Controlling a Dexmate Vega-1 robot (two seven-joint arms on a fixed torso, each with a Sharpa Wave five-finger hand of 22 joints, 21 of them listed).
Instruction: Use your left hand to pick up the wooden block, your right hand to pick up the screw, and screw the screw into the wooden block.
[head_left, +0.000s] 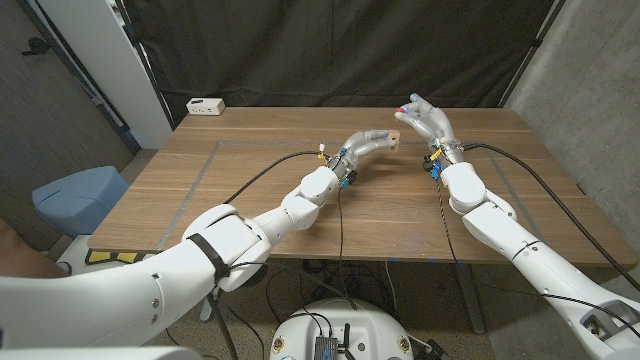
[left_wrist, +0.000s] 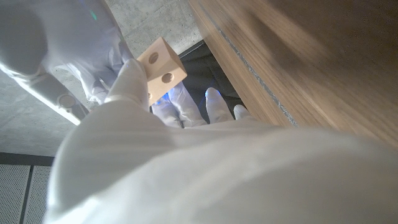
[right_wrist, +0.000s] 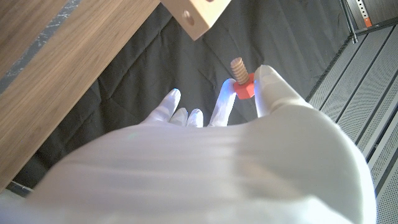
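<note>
Block (left_wrist: 160, 68): pale raw wood, square-edged, smooth faces, round holes drilled in two of them; left hand (head_left: 368, 143) grips it, fingers clamped on it, lifted off the table (head_left: 250, 200) at about 12 o'clock of centre. Screw (right_wrist: 240, 79): ribbed tan wooden thread on a red head, pinched between thumb and a fingertip of the right hand (head_left: 428, 122), the other fingers spread apart. Right hand sits at 3 o'clock of the left hand, just beside it; screw and block near each other but apart. Both hands glossy white, rounded shells. Table is brown wood with a long grain and a thin pale rectangle marked on the top. Black cables (head_left: 265, 175) run along both forearms. A small white box (head_left: 205, 106) stands at the far edge, about 11 o'clock. Black curtain (head_left: 330, 50) behind; grey wall at 3 o'clock; a blue seat (head_left: 80, 195) at 9 o'clock. The right wrist view gives the thread and red head plainly, and a block corner with one hole; in the head view the screw is a red speck. The left wrist view gives the block's two drilled faces.
</note>
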